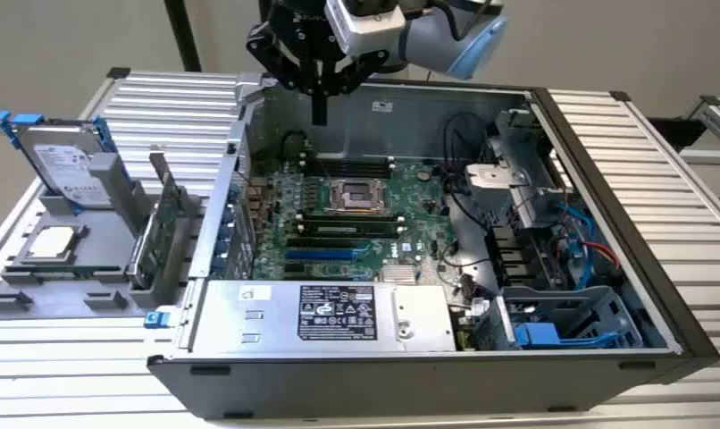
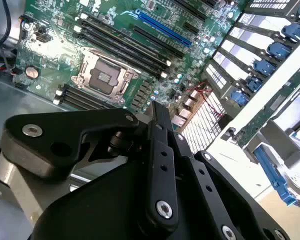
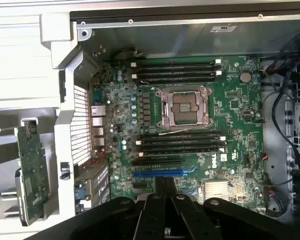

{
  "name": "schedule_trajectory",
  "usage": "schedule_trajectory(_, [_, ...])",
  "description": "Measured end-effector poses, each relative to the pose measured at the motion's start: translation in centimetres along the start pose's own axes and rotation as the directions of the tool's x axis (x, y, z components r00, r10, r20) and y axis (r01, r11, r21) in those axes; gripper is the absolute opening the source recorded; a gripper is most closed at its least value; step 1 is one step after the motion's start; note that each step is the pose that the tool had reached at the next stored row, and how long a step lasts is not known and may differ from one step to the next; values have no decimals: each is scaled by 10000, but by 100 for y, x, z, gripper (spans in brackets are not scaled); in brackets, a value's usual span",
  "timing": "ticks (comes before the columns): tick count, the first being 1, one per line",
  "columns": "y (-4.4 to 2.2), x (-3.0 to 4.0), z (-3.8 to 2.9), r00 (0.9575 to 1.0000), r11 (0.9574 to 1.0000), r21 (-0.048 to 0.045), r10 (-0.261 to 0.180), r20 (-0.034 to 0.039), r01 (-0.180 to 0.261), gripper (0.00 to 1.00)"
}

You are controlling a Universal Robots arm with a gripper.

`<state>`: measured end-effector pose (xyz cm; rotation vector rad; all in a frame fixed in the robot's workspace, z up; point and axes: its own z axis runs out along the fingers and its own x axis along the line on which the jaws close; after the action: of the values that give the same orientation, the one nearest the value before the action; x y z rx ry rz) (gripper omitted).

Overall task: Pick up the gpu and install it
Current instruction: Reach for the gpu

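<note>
The gpu [image 1: 157, 239] stands on edge in a grey holder [image 1: 50, 295] outside the open computer case [image 1: 456, 375], at the exterior view's left; its green circuit board face shows in the first wrist view [image 3: 32, 172]. My gripper [image 1: 320, 112] hangs above the back of the motherboard [image 1: 336, 223], inside the case's far wall, well apart from the gpu. Its black fingers [image 3: 165, 197] are pressed together and hold nothing. In both wrist views the long blue slot [image 3: 162, 173] [image 2: 162, 28] on the motherboard is bare, and the black gripper linkage [image 2: 155, 165] covers the near foreground.
A silver hard drive with blue rails [image 1: 68, 165] and a square processor [image 1: 53, 241] sit in the same grey holder. Inside the case are the power supply [image 1: 336, 313], cables [image 1: 467, 143] and a drive cage [image 1: 563, 322]. Ribbed metal table [image 1: 646, 161] surrounds the case.
</note>
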<state>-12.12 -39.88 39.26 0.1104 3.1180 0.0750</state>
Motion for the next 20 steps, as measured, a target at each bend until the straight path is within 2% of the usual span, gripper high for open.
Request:
schedule_trajectory(6, [0,5,0,10000,10000,0,0,0,0,0])
schedule_trajectory(20, [-7,108,-3,10000,10000,1,1,-1,-1,0])
